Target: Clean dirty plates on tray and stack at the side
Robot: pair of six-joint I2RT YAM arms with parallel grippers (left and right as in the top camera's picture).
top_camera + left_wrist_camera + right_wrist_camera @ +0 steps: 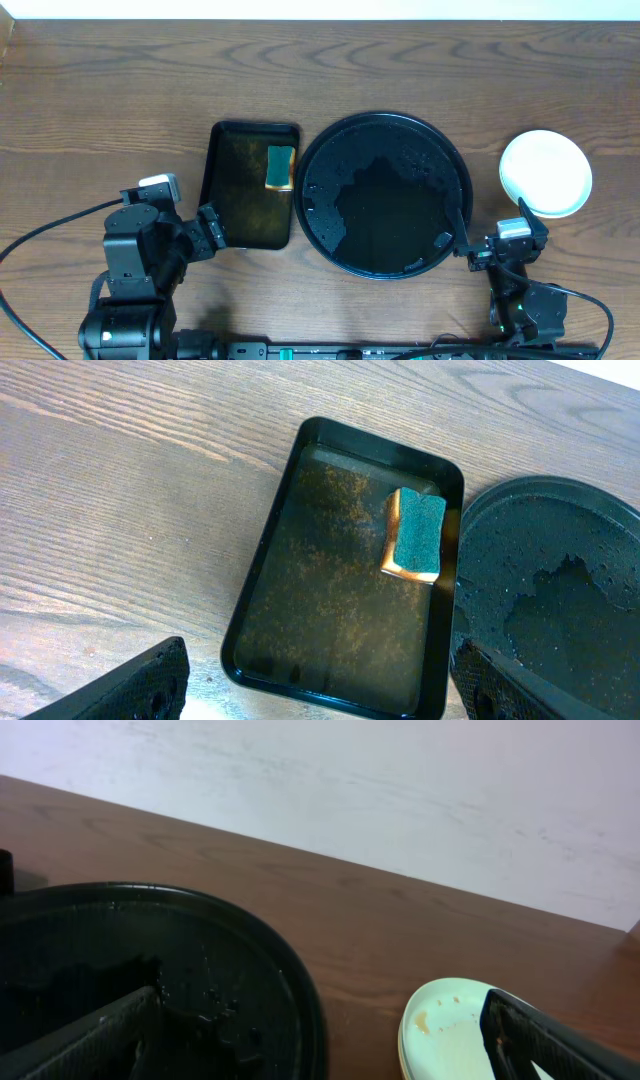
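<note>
The round black tray (385,118) sits mid-table, wet, with a film of water and no plates on it. It also shows in the left wrist view (560,560) and the right wrist view (250,970). The plates (545,172) are stacked on the table right of the tray. The top one is pale mint with small brownish spots (450,1030), and a yellowish rim shows beneath it. My left gripper (207,234) (320,700) is open and empty at the near end of the rectangular tray. My right gripper (492,235) (320,1050) is open and empty, spanning the gap between tray and stack.
A smaller rectangular black tray (225,190) (270,550) with murky water lies left of the round tray. A teal and yellow sponge (280,167) (415,535) lies in it at its far right. A pale wall runs along the table's far edge.
</note>
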